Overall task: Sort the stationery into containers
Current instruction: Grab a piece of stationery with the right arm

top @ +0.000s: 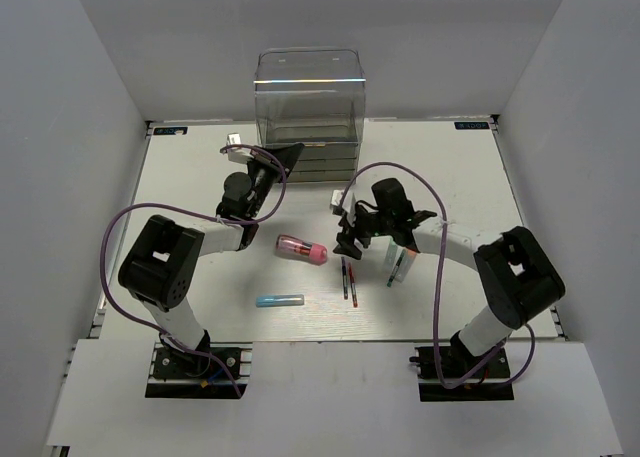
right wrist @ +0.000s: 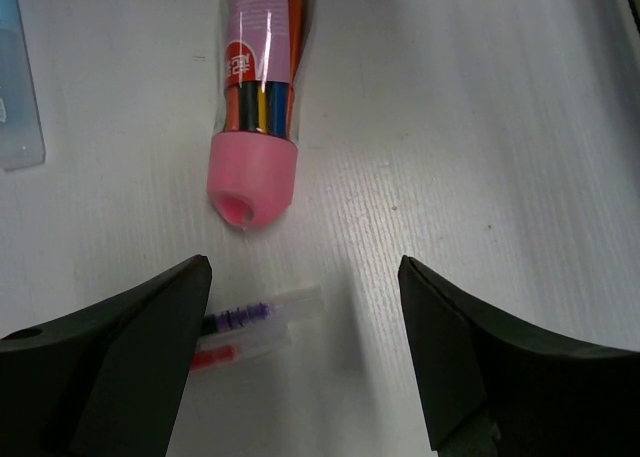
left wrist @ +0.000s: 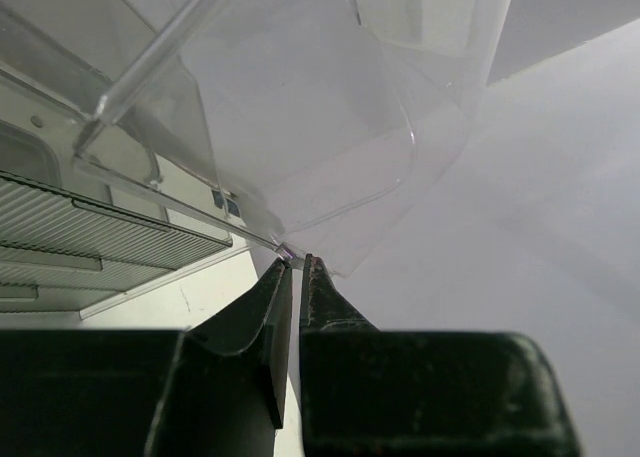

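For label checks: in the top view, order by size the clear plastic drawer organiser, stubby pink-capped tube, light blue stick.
1. clear plastic drawer organiser
2. stubby pink-capped tube
3. light blue stick, equally long but thinner

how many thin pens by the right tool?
2. Purple pen and red pen lie side by side under the open right tool, near the pink cylinder. Others may be hidden under the arm.

No print is legible, even on the stubby pink cylinder [right wrist: 255,127].
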`<state>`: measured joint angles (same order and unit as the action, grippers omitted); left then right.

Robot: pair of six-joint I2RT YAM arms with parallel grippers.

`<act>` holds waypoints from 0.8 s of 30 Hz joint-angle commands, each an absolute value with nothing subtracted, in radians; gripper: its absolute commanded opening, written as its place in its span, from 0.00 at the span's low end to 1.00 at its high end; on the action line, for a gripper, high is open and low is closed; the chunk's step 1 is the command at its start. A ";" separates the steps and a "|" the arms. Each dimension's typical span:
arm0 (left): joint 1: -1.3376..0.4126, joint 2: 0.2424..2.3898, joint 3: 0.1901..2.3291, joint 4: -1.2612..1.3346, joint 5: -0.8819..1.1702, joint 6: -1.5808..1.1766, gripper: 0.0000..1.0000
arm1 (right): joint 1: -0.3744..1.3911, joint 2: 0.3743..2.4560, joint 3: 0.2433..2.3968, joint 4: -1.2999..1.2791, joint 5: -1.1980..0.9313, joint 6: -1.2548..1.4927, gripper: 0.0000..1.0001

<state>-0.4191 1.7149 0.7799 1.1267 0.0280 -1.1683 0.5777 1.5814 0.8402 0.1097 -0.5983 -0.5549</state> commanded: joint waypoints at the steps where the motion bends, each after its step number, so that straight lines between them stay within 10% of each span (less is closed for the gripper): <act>1: -0.423 1.655 0.828 1.200 0.012 -1.160 0.02 | 0.624 1.603 0.867 0.176 -0.520 -0.494 0.82; 24: -0.423 1.646 0.810 1.209 0.012 -1.169 0.02 | 0.784 1.750 0.966 0.179 -0.405 -0.436 0.89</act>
<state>-0.4213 1.7107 0.7807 1.1450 0.0257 -1.1786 0.7696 1.7428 0.9382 0.1658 -0.3935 -0.4271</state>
